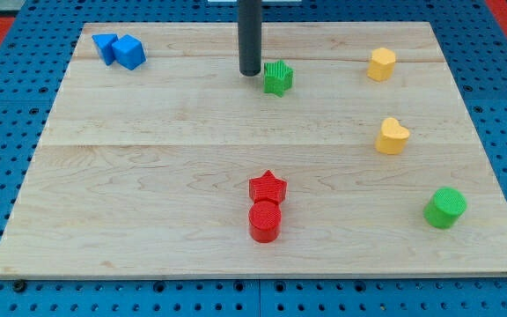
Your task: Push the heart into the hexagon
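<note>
The yellow heart [393,136] lies at the view's right, about mid-height on the board. The yellow hexagon [381,64] sits above it near the view's top right, with a clear gap between them. My tip [250,72] rests near the view's top centre, just left of the green star [277,77]. It is far to the left of both the heart and the hexagon.
Two blue blocks [120,49] touch each other at the view's top left. A red star [268,187] and a red cylinder [264,221] touch at the bottom centre. A green cylinder [445,208] stands at the bottom right. The wooden board [148,176] lies on a blue pegboard.
</note>
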Robot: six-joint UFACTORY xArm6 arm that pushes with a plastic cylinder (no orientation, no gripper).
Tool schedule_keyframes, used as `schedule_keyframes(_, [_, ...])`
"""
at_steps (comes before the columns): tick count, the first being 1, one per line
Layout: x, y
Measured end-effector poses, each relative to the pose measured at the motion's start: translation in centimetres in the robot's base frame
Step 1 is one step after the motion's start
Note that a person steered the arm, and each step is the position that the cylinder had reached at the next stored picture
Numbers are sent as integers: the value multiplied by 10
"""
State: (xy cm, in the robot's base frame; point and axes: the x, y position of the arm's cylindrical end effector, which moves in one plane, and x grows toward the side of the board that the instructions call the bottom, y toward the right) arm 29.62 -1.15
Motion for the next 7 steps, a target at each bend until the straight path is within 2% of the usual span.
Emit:
schedule_keyframes(2, [87,71])
schedule_keyframes(3, [40,56])
schedule_keyframes(4, [15,95])
schedule_keyframes(6, [153,126])
schedule_keyframes(7, [168,131])
